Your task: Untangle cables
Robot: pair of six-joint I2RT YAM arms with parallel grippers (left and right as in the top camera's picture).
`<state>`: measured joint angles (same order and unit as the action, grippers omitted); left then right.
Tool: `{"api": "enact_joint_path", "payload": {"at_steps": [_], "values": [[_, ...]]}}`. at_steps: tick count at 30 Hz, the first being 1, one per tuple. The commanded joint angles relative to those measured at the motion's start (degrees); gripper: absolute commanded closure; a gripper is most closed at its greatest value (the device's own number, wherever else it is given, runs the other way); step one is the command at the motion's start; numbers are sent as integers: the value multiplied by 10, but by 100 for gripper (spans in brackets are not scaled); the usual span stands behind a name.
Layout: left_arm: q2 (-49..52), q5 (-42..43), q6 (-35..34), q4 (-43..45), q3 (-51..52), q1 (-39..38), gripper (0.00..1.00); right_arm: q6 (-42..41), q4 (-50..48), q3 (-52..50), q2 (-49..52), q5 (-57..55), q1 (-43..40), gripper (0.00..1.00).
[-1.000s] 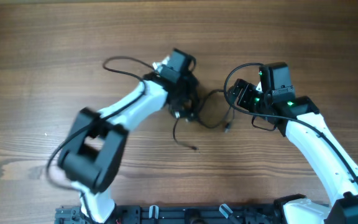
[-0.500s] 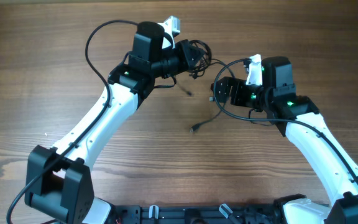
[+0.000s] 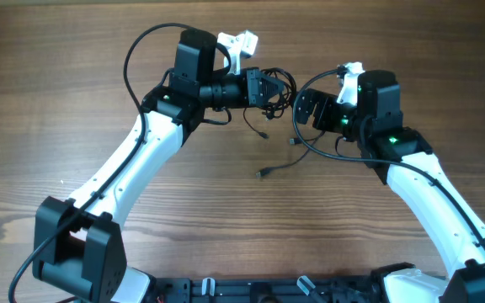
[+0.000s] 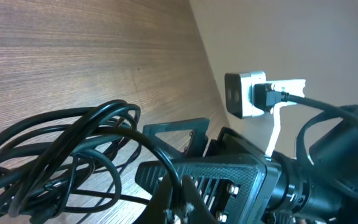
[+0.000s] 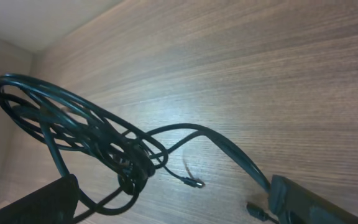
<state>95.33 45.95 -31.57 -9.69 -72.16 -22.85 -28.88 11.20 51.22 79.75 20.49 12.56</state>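
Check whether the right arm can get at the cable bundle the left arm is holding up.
Probably yes. The right arm has its jaws wide open, facing the cable bundle that the left arm grips above the table, and nothing stands between them.

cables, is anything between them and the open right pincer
Nothing visible does. The right pincer faces the cables, which are bunched in the shut left pincer, with only air between them.
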Motion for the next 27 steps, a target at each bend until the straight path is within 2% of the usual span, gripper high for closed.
{"api": "enact_joint_path", "payload": {"at_steps": [1,3,5,6,7,8,9,10,13,15,17,20,23,25,27], "values": [[-7,48,29,9,-3,2,96,4,-17,4,8,-14,1,0],[-7,111,29,40,-3,3,96,-5,-31,4,16,-14,1,0],[-7,193,29,83,-3,3,96,-57,-38,4,32,-14,1,3],[-7,220,29,96,-3,3,96,-62,-47,4,42,-11,1,14],[-7,250,29,107,-3,3,96,-62,-58,4,50,-12,1,49],[-7,267,29,108,-3,3,96,-62,-70,4,55,-12,1,70],[-7,280,29,108,-3,3,96,-61,-89,4,57,-12,-2,86],[-7,292,29,107,-3,3,96,-57,-100,4,57,-14,-7,96],[-7,331,29,101,-3,8,96,-64,-105,4,55,-40,-59,96],[-7,358,29,94,-3,24,96,-90,-71,4,55,-40,-110,96],[-7,368,29,83,-3,52,96,-86,-14,4,55,-38,-193,96],[-7,367,29,84,-3,87,96,-85,28,4,55,-30,-262,96],[-7,366,29,84,-3,125,96,-46,39,4,55,42,-308,96],[-7,344,29,83,-3,137,94,-4,28,4,55,158,-308,95],[-7,303,29,83,-3,134,61,63,16,4,56,294,-287,91]]}}
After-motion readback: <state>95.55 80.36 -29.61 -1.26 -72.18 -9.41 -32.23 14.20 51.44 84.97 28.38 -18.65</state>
